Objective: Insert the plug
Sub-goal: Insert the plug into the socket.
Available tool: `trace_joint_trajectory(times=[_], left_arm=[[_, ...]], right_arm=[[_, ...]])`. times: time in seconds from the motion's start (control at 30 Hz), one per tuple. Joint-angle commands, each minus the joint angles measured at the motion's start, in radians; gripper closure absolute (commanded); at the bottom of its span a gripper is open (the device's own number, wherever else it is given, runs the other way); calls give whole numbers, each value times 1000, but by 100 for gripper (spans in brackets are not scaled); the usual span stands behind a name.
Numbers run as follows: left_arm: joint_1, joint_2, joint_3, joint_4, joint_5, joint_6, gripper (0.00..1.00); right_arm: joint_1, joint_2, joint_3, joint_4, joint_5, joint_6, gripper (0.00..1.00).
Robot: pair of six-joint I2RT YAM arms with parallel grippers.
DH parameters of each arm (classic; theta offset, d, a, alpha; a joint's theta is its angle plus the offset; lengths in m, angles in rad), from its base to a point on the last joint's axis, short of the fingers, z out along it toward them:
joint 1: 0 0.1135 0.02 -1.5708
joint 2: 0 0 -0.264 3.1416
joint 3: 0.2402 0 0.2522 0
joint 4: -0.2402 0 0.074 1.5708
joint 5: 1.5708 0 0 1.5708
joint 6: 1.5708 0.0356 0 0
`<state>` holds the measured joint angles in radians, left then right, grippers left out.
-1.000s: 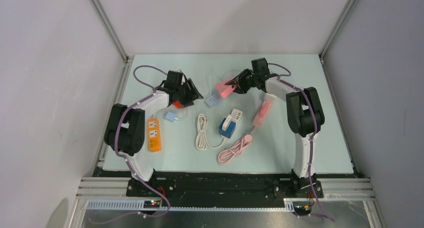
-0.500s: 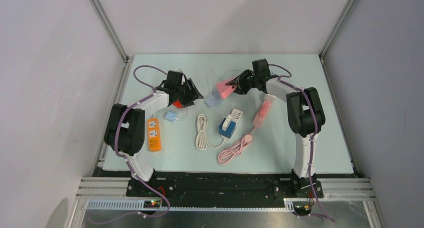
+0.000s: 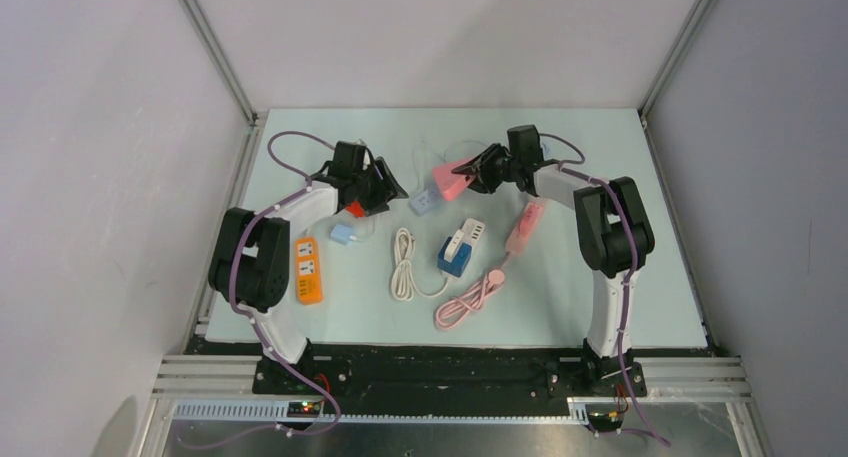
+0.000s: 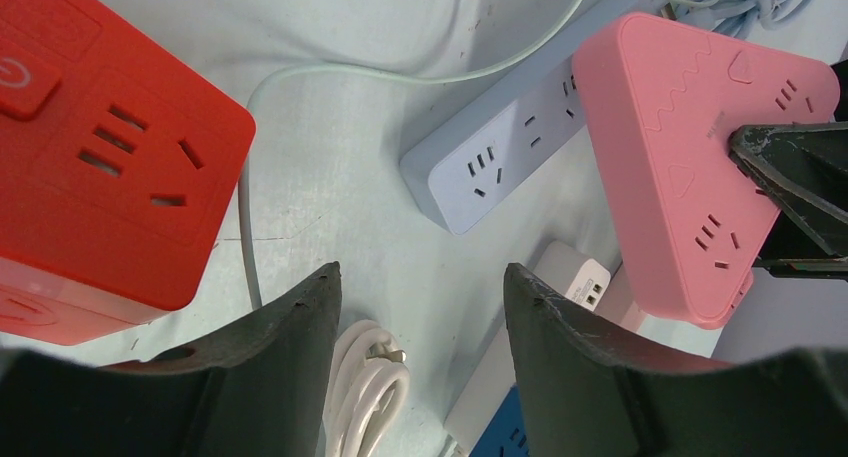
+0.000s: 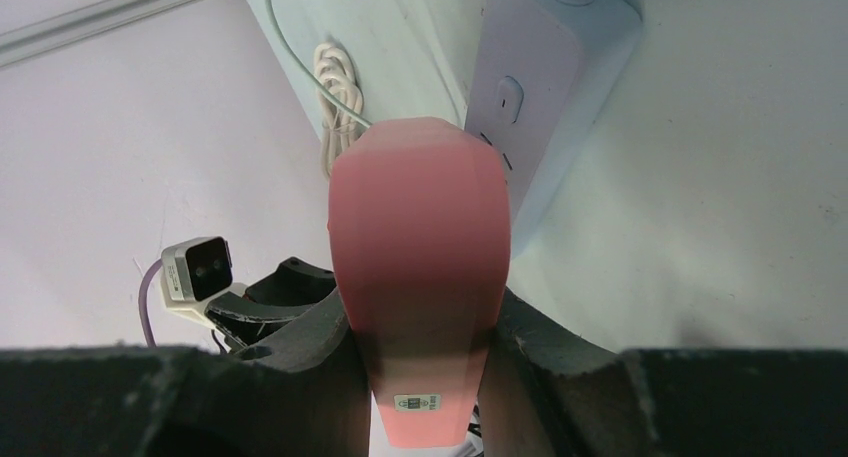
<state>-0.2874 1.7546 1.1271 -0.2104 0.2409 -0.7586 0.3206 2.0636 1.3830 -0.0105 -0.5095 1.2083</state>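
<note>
My right gripper (image 3: 472, 171) is shut on a pink triangular socket block (image 3: 450, 181) and holds it just above the table; the block fills the right wrist view (image 5: 420, 267) between my fingers. In the left wrist view the block (image 4: 690, 167) shows its socket faces, with the right fingers (image 4: 800, 192) on it. My left gripper (image 3: 385, 189) is open and empty (image 4: 420, 297), beside a red socket cube (image 3: 355, 209) (image 4: 100, 167). A lavender power strip (image 3: 425, 199) (image 4: 510, 152) (image 5: 545, 87) lies between the two grippers.
A coiled white cable (image 3: 403, 264) (image 4: 370, 387) lies mid-table beside a blue cube with a white charger (image 3: 460, 249). A pink power strip (image 3: 525, 225) with a coiled pink cord (image 3: 470, 299) is on the right. An orange strip (image 3: 308, 270) and a small blue adapter (image 3: 343, 234) are on the left.
The right wrist has shifted slightly with the pink block still in its grip. The left arm has not moved.
</note>
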Motion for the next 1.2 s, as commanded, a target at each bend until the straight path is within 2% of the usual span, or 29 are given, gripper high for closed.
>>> trace_joint_trajectory(times=[0.0,0.4,0.53,0.73,1.0,1.17], left_arm=[[4,-15,33,24,17,18,36],[5,-1,45,28,16,8,36],[5,5,65,35,37,7,36],[3,12,103,59,68,2,35],[-25,64,189,124,118,-2,33],[-55,91,223,135,102,23,33]], right_arm=[[9,42,-99,-211,31,-39,71],[-3,40,-125,-245,2,-19,53],[-7,43,-125,-252,-9,-14,58],[-37,71,-119,-231,-66,-10,75],[-80,153,-66,-343,-125,-94,76],[-88,179,-1,-428,-114,-140,76]])
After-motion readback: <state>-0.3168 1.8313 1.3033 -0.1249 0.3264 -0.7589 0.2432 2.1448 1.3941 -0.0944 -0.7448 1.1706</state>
